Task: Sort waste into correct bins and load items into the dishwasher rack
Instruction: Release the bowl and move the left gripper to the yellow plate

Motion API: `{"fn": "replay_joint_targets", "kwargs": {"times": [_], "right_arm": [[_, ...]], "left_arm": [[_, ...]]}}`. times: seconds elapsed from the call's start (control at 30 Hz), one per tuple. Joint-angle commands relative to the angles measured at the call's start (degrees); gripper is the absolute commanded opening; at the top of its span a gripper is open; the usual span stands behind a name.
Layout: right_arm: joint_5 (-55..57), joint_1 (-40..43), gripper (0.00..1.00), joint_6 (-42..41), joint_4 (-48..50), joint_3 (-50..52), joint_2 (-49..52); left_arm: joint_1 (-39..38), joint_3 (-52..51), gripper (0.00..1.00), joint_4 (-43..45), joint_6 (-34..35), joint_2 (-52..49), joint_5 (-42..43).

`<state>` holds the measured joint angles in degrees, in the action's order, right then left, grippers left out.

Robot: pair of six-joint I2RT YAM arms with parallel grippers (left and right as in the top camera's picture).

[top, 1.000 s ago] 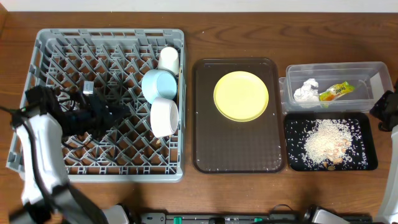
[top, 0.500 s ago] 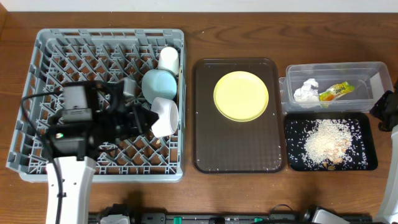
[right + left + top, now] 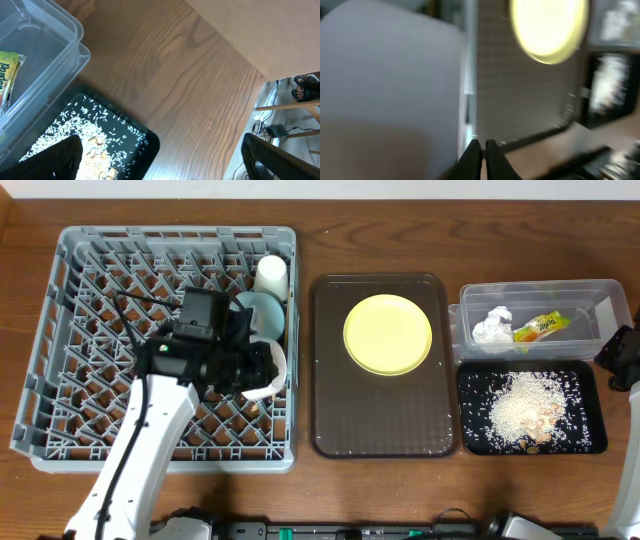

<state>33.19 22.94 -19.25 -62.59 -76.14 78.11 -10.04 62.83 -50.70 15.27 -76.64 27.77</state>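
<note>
Left end effector (image 3: 481,150) hovering shut beside white bowl (image 3: 385,75) in rack (image 3: 80,430).
Right end effector (image 3: 160,157) sitting open over tabletop (image 3: 175,75) by black tray (image 3: 145,142); rice (image 3: 525,408) lying in it, napkin (image 3: 492,326) and wrapper (image 3: 540,328) lying in tub (image 3: 600,288), plate (image 3: 388,334) resting on brown tray (image 3: 335,420).

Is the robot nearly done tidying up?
Mostly. The napkin and wrapper lie in the clear tub, and the rice is in the black tray. The cup, blue bowl and white bowl sit in the rack. The left hand is over the rack by the white bowl. The yellow plate, on the brown tray, is left.
</note>
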Motion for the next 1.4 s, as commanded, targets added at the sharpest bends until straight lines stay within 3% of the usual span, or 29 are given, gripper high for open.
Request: {"fn": "replay_joint_targets", "kwargs": {"times": [0.0,0.23,0.53,0.9,1.13,1.37], "right_arm": [[0.9,0.5,0.99,0.0,-0.1,-0.8,-0.9],[0.9,0.5,0.99,0.0,-0.1,-0.8,-0.9],[0.9,0.5,0.99,0.0,-0.1,-0.8,-0.9],[0.9,0.5,0.99,0.0,-0.1,-0.8,-0.9],[0.9,0.5,0.99,0.0,-0.1,-0.8,-0.9],[0.8,0.5,0.99,0.0,0.0,-0.8,-0.9]], "left_arm": [[-0.1,1.1,0.11,0.5,0.6,-0.3,-10.7],[-0.1,3.5,0.34,0.8,1.7,3.3,-14.4],[-2.1,4.2,0.41,1.0,8.0,12.2,-14.3],[-17.1,4.2,0.49,-1.2,9.8,9.1,-15.7],[-24.2,4.2,0.57,10.1,12.6,0.8,-18.0],[-24.8,4.2,0.68,26.8,14.6,-14.5,-19.0]]}}
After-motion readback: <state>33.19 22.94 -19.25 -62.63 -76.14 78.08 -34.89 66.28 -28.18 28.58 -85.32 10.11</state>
